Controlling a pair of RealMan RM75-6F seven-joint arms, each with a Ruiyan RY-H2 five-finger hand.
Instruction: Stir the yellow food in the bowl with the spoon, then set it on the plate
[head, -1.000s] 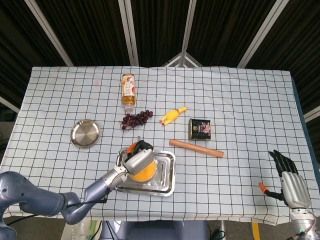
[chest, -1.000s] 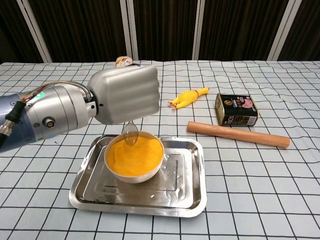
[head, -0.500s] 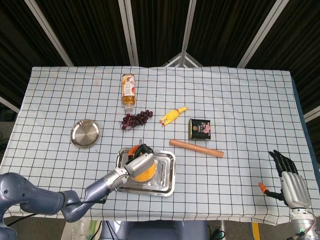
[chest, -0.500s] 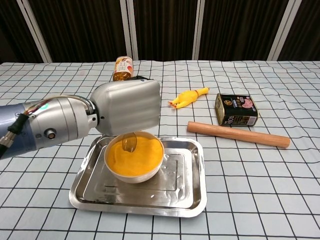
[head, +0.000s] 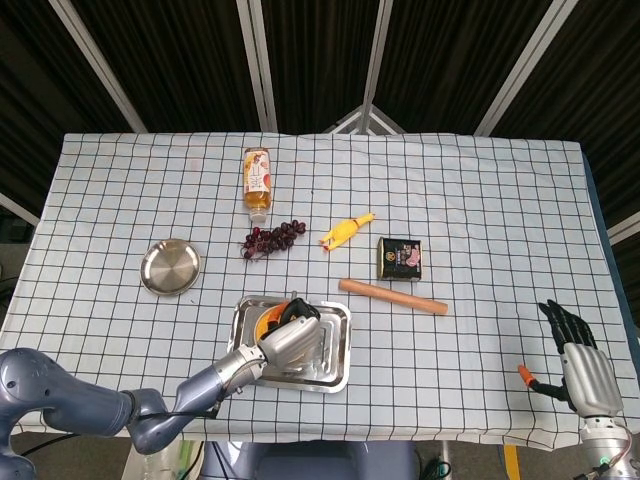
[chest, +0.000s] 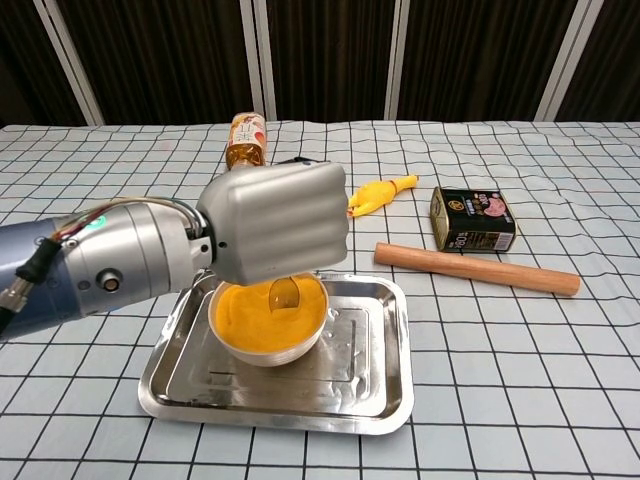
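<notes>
A white bowl of yellow food stands in a steel tray, seen from above as the tray. My left hand hovers over the bowl and grips a spoon, whose bowl end dips into the yellow food. In the head view the left hand covers most of the bowl. A round steel plate lies at the left of the table. My right hand hangs off the table's right front corner, fingers spread, holding nothing.
On the checked cloth lie a bottle, dark grapes, a yellow rubber chicken, a meat tin and a wooden rolling pin. The orange tip at the right hand is its thumb.
My left hand has shifted right over the bowl and lowered; the spoon tip went from above the food into it. The right hand has not moved.
</notes>
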